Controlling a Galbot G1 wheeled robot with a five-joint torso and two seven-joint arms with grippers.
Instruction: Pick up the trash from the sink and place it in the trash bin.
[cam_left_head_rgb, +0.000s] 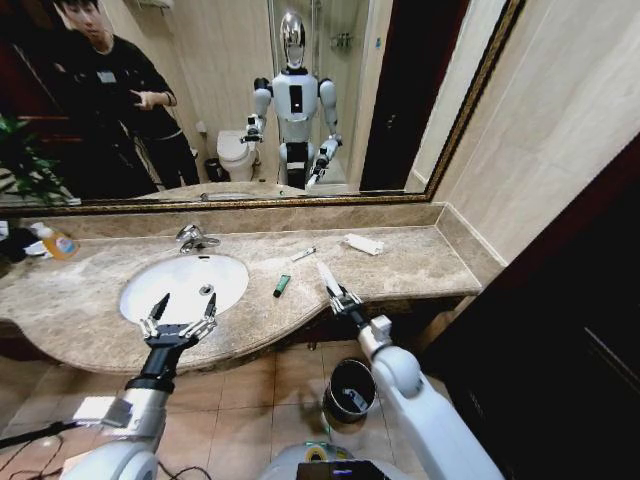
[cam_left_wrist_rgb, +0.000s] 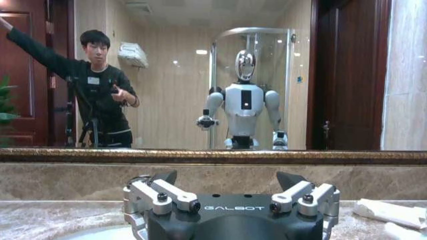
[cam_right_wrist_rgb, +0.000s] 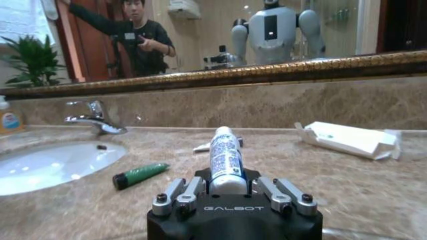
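My right gripper (cam_left_head_rgb: 339, 294) is shut on a white tube (cam_left_head_rgb: 326, 274) with blue print (cam_right_wrist_rgb: 225, 156), held just above the counter's front edge, right of the sink (cam_left_head_rgb: 232, 290). On the marble counter lie a dark-green tube (cam_left_head_rgb: 282, 285), a small white sachet (cam_left_head_rgb: 303, 254) and a flat white box (cam_left_head_rgb: 364, 243). The green tube (cam_right_wrist_rgb: 140, 174) and the box (cam_right_wrist_rgb: 350, 140) lie ahead of the right gripper (cam_right_wrist_rgb: 227, 189). My left gripper (cam_left_head_rgb: 178, 322) hangs open over the sink's front rim. The black trash bin (cam_left_head_rgb: 332, 388) stands on the floor in front of the counter, below my right arm.
A chrome faucet (cam_left_head_rgb: 195, 238) stands behind the basin, and a clear bottle of orange liquid (cam_left_head_rgb: 55, 242) is at the counter's far left. A mirror runs along the back wall. A dark wall panel (cam_left_head_rgb: 570, 330) closes the right side. The floor is tiled.
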